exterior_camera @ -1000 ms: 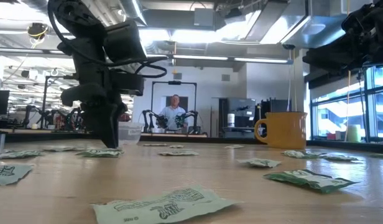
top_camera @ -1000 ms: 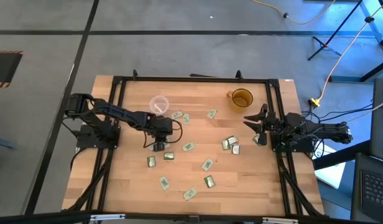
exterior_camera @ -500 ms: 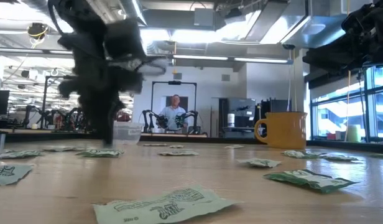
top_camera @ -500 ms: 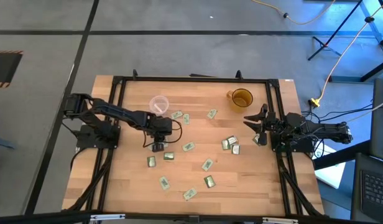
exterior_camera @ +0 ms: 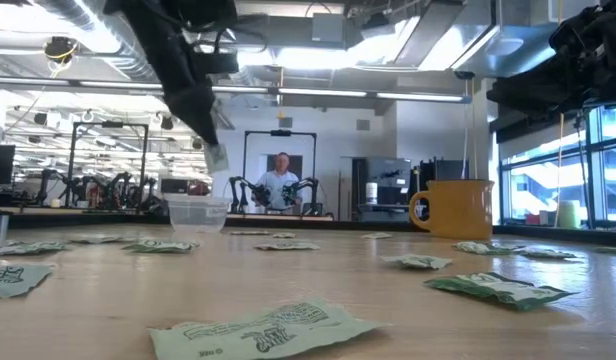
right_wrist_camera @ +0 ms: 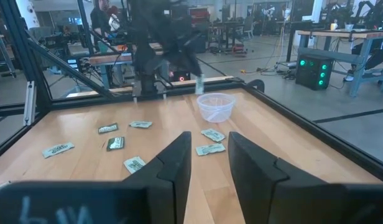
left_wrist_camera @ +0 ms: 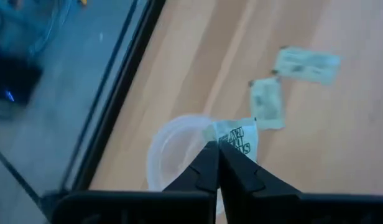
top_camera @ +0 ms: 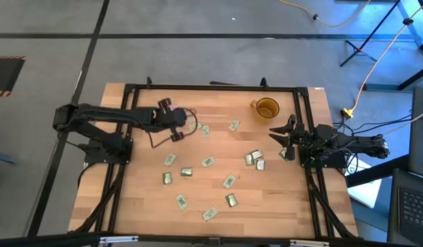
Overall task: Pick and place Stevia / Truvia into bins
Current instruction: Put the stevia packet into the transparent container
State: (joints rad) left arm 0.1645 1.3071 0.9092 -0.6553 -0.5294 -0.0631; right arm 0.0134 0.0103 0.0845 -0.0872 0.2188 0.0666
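Note:
My left gripper (top_camera: pixel 175 125) is shut on one green-and-white sachet (left_wrist_camera: pixel 239 138) and hovers over the clear cup (left_wrist_camera: pixel 170 138), which stands near the table's far-left part. In the low view the sachet (exterior_camera: pixel 217 158) hangs above the clear cup (exterior_camera: pixel 198 213). The high view hides the cup under the arm. The amber mug (top_camera: pixel 266 108) stands at the far right. Several sachets (top_camera: pixel 208 162) lie flat across the middle of the table. My right gripper (top_camera: pixel 281 132) waits open at the table's right edge. My left gripper pinches the sachet by its upper end (left_wrist_camera: pixel 224 144) between its two fingertips. The fingers (exterior_camera: pixel 203 125) come from above, slanting down. The sachet hangs below them, lifted clear of the table and just above the clear cup's rim (exterior_camera: pixel 198 199).
A black frame rail (top_camera: pixel 211 88) runs round the tabletop. A cluster of sachets (top_camera: pixel 253 158) lies near my right gripper, and others lie toward the near edge (top_camera: pixel 209 214). In the room beyond the table stands a person (exterior_camera: pixel 280 180).
My left gripper has risen from the table among the sachets and swung toward the far edge, ending above the clear cup and tipped at a slant. A sachet has come up with it, lifted clear of the table.

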